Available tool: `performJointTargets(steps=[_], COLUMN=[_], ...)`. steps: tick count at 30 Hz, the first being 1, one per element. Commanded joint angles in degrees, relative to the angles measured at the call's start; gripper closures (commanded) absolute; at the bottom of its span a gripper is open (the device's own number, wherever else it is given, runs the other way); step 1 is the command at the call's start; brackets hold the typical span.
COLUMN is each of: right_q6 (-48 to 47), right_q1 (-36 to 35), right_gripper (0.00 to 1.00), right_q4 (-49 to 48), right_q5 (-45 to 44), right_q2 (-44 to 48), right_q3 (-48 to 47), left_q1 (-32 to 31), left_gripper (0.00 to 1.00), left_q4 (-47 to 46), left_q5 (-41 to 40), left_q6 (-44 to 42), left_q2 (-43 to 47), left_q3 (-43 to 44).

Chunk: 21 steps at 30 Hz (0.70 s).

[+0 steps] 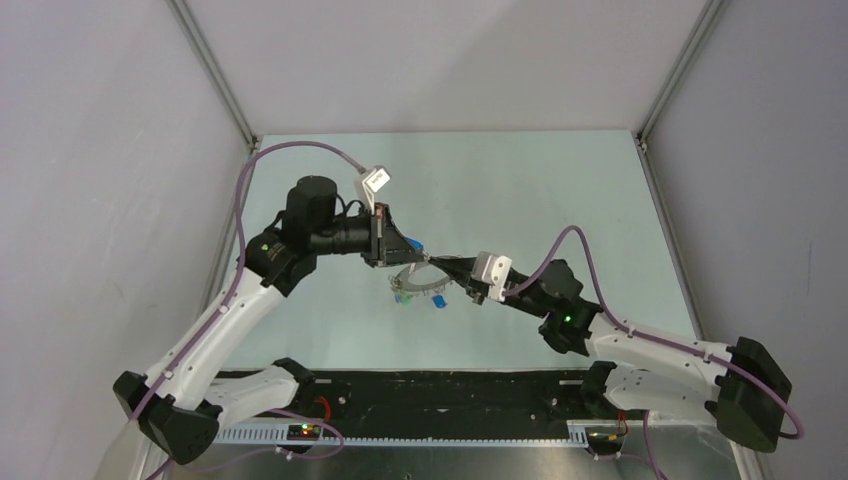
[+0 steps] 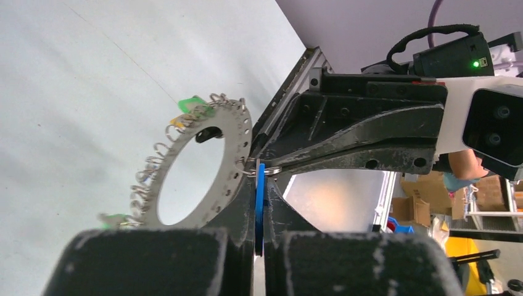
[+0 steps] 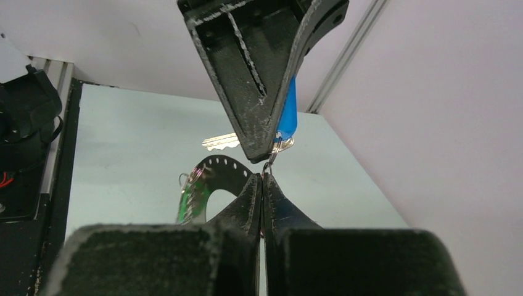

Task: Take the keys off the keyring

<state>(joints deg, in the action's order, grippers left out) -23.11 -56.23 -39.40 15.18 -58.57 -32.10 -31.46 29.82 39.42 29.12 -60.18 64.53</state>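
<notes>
The keyring [image 2: 231, 148] [image 1: 418, 283] is a flat silver hoop pierced with holes, held up in the air over the table between both arms. Small wire rings and green-tagged keys [image 2: 192, 105] hang round its rim. My left gripper [image 2: 260, 185] is shut on the blue head of one key [image 2: 260, 200]; that key's silver blade [image 3: 221, 142] sticks out sideways in the right wrist view. My right gripper [image 3: 263, 179] is shut, its tips pinching the small wire ring [image 3: 271, 155] that links the blue key [image 3: 287, 114] to the keyring [image 3: 225, 168]. The two grippers meet tip to tip.
The pale green table [image 1: 520, 200] lies below, boxed in by grey walls and aluminium posts [image 1: 215, 75]. A black base strip [image 1: 450, 395] runs along the near edge between the arm bases. Purple cables [image 1: 575, 240] loop over both arms.
</notes>
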Motion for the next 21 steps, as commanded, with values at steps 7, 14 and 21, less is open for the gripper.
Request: performJointTargets(steps=[7,14,21], right_q6=[-5.44,-6.40,-4.43], right_q1=[-2.52,-3.34,-1.86], right_gripper=[1.00,1.00,1.00], right_q4=[-0.17,-2.16,6.06], right_q5=[5.99,2.85,-4.77], right_q2=[6.06,4.82,10.05], right_q3=[-1.74,-1.74,-1.74], left_q1=[1.34,0.46,2.30], left_gripper=[1.00,1.00,1.00], left_q4=[-3.45,-3.43,-3.38], left_q5=[3.69,4.63,-6.26], left_q6=[1.84,1.05,-4.33], left_q2=[-1.98,-3.47,-2.81], left_q3=[0.37,-0.21,-2.04])
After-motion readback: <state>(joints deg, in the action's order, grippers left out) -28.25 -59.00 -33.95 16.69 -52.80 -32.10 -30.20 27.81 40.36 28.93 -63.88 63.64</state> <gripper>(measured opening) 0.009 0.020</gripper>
